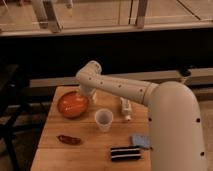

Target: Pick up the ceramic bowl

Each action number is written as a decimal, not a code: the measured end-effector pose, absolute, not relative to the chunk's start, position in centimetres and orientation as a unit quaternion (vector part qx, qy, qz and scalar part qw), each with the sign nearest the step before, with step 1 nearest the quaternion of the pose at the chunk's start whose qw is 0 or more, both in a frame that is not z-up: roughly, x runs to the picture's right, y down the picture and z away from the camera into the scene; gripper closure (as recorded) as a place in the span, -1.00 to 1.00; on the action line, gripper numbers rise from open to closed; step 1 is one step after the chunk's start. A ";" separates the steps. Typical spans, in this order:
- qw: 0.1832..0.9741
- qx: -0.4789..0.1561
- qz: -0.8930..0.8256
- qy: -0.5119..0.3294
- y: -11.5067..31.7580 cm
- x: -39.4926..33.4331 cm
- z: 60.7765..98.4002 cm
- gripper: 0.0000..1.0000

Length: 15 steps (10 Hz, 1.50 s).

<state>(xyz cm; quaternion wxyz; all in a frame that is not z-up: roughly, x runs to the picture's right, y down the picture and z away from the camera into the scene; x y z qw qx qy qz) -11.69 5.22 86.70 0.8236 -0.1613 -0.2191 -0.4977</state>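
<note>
Since the ceramic bowl (72, 104) sits flat on the wooden table (55, 150) with nothing lifting it, the step in hand looks like the reach and line-up before the grasp. From the camera view, the only one on offer, the bowl lies at the table's far left part, orange-red inside facing up, with the small white cup (103, 120) near it toward the front right. The arm (125, 90) sweeps in from the right and bends down at the bowl's far right edge, where the gripper (86, 94) hangs at or just above the rim; I cannot tell whether it touches. Its jaws stand spread wide, released, and grasp nothing. Next, by my judgement, one finger has to drop inside the rim and the other outside, then pinch the wall before any lift; a glossy, shallow wall may slip or tip the bowl, and the cup is close enough to be knocked
</note>
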 end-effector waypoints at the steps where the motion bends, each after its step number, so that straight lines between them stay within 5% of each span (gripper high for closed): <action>1: 0.823 -0.163 -0.498 -0.221 5.3 -11.7 86.9 -0.60; 15: 0.806 -0.185 -0.497 -0.263 7.3 -12.6 91.4 -0.60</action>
